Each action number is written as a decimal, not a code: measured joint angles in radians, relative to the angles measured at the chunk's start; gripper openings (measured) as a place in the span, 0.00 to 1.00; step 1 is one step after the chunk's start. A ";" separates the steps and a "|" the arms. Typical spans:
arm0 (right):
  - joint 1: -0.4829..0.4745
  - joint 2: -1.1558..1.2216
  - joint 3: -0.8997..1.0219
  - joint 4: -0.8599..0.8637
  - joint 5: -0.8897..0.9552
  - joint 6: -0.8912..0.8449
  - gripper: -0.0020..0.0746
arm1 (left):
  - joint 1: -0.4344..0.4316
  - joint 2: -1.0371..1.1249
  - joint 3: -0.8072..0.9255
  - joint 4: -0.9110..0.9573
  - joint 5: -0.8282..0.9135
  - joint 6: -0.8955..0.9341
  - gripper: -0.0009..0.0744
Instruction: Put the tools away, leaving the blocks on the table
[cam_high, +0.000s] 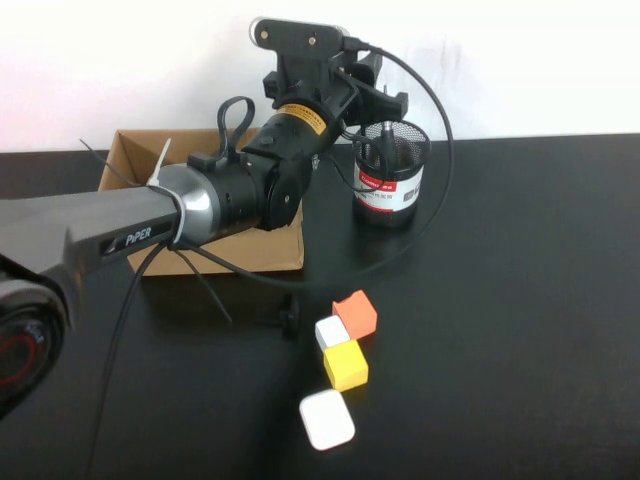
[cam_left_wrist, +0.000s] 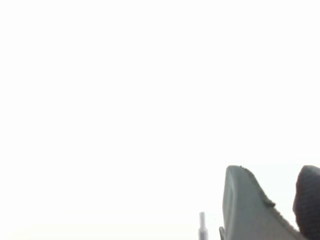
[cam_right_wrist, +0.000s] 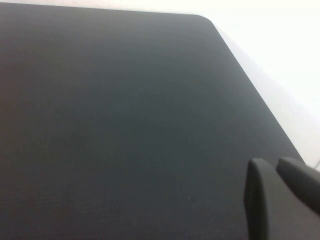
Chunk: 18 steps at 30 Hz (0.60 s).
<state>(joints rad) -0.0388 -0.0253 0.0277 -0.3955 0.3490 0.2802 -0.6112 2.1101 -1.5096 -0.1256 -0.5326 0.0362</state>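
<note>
My left gripper (cam_high: 385, 105) hovers just above a black mesh cup (cam_high: 390, 190) at the back of the table (cam_high: 520, 300). Its fingers stand apart with nothing between them. Dark tool handles (cam_high: 386, 150) stand upright inside the cup. In the left wrist view the gripper (cam_left_wrist: 272, 170) shows against a white wall, and a thin metal tip (cam_left_wrist: 202, 225) pokes up beside its grey finger (cam_left_wrist: 247, 210). The orange block (cam_high: 355, 313), white block (cam_high: 332, 331) and yellow block (cam_high: 346, 366) sit together mid-table. My right gripper (cam_right_wrist: 272, 162) is shut, held well above bare tabletop (cam_right_wrist: 125, 125) near its corner.
An open cardboard box (cam_high: 245, 250) sits at the back left, partly under my left arm. A flat white rounded case (cam_high: 327, 419) lies in front of the blocks. A small black object (cam_high: 290, 318) rests just left of them. Cables loop round the left arm.
</note>
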 joint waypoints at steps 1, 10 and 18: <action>0.000 0.000 0.000 0.000 0.000 0.000 0.02 | 0.000 0.000 0.000 0.000 0.001 -0.003 0.27; 0.000 0.000 0.000 0.000 0.000 0.000 0.02 | 0.000 -0.072 0.000 0.015 0.147 -0.005 0.28; 0.000 0.000 0.000 0.000 0.000 0.000 0.02 | 0.000 -0.390 0.000 0.186 0.659 0.087 0.05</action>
<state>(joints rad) -0.0388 -0.0253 0.0277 -0.3955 0.3490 0.2802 -0.6112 1.7199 -1.5096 0.0604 0.1259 0.1227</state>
